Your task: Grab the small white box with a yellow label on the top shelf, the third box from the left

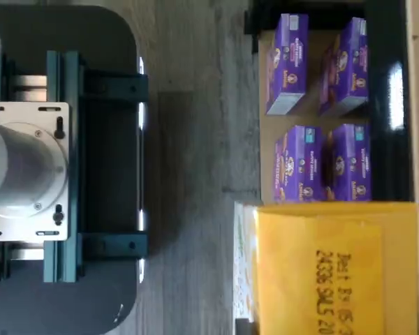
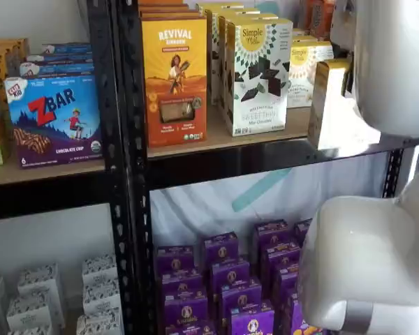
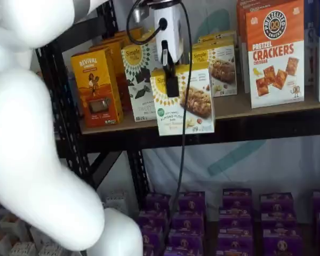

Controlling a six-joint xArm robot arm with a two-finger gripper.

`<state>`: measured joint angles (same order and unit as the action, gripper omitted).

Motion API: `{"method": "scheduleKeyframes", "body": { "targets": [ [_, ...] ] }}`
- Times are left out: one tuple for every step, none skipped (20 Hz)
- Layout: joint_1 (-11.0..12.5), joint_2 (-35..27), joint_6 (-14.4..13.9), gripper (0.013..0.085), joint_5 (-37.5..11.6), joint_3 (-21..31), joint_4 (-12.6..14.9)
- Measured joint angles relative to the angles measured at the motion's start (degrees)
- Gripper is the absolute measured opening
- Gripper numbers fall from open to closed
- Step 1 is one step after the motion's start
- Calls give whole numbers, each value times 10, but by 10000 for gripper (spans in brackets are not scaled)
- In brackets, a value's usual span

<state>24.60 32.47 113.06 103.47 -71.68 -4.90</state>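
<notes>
We judge the carry-out underway; we should draw the small white carton with the yellow round label (image 3: 184, 101) straight back and level, clear of the pale tan wooden top shelf (image 3: 245, 106). The white-bodied, black-fingered end effector (image 3: 172, 80) is clenched on its top edge; the carton hangs just off the shelf's front, ahead of the tall white chocolate-squares carton (image 3: 140, 80).

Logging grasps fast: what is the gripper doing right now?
Gripper: shut on the small white box, held out past the top shelf edge.
</notes>
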Motion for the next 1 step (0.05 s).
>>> {"method": "scheduleKeyframes", "body": {
  "targets": [
    [-1,9,-1,330,1,7,0]
  ]
}}
